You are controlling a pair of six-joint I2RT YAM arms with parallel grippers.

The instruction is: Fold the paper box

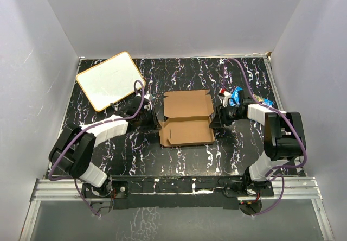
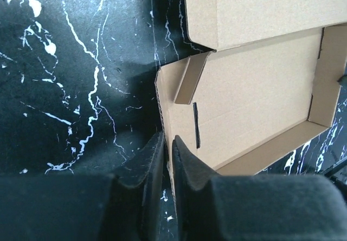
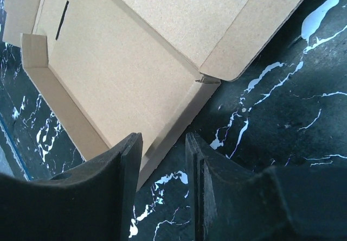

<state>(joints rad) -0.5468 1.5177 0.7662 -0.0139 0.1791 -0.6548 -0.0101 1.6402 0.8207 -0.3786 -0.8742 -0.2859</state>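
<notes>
Side-wall folding, I'd say: paper box (image 1: 187,119) lies flat between both grippers. Left gripper (image 2: 165,154) pinches the left wall, nearly closed; right gripper (image 3: 162,165) straddles the right wall, half open. Next it must clamp and lift

A black table (image 1: 184,154) with white marble-like veins is carrying everything. A plain brown cardboard paper box (image 1: 187,119), unprinted and opened out with some flaps and side walls partly raised, is lying near the middle. A white rectangular board with an orange rim (image 1: 110,81) is sitting at the far left corner, turned at an angle (whether it is lying flat or leaning on the wall is unclear). A small blue printed package (image 1: 237,94) is resting to the right of the box, apart from it and partly covered from above.
</notes>
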